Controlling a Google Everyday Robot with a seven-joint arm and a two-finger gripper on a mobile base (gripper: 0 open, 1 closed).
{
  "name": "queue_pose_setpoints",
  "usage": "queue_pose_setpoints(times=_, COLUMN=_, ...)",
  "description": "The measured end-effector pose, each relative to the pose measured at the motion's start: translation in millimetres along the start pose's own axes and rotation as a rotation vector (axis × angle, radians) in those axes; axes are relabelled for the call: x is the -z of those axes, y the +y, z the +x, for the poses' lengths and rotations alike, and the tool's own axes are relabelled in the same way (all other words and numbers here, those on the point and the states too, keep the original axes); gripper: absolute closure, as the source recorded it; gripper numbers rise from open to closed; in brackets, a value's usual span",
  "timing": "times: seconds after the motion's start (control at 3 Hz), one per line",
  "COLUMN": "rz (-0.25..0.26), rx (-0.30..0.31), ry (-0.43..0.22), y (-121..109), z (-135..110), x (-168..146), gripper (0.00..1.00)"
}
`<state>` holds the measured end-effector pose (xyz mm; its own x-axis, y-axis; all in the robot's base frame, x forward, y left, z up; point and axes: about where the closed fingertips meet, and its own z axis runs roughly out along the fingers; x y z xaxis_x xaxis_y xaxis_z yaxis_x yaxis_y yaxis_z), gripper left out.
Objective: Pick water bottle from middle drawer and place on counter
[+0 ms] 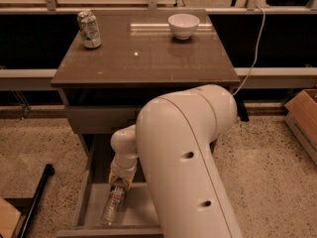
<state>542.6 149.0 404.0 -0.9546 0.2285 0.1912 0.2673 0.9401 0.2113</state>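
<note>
Closest to us is the big white arm (pixel 188 162), round and fat, and it hides most of the right side of the middle drawer (pixel 82 202). The drawer is pulled out from under the front edge of the desk (pixel 148 58), low down by the speckled floor (pixel 39 143). It is gray and has thin side walls. The water bottle (pixel 112 209) lies on its side on the drawer's bottom, close to the left wall. It is clear with a pale band round it, and its top end points back toward the desk. The pincer (pixel 120 181) hangs from the arm's thin white wrist and points down into the drawer, right at the top end of the bottle. I cannot tell if the pincer is squeezing the bottle or is loose. A black pole (pixel 37 197) lies on the floor to the left. Just above the open drawer is a plain gray drawer front (pixel 94 119) that is closed. Next comes the shiny brown desk top. A green and white can (pixel 89 29) stands upright near the far left corner. A white bowl (pixel 183 25) sits near the far edge, a bit right of the middle, well apart from the can. A white cable (pixel 257 43) hangs down past the right edge. A cardboard box (pixel 304 115) sits on the floor far to the right.
</note>
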Motion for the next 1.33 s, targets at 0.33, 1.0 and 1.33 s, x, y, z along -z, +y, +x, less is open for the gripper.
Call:
queue_pose_setpoints(times=0.33, rz=-0.11, rx=-0.014, ry=-0.041, y=-11, z=9, x=37, gripper=1.0)
queue_pose_setpoints(times=1.0, rz=-0.265, rx=-0.045, ry=-0.121, y=-47, z=26, x=123, gripper=1.0)
queue_pose_setpoints(times=1.33, rz=-0.29, rx=-0.045, ry=-0.172, y=-68, z=35, x=173, gripper=1.0)
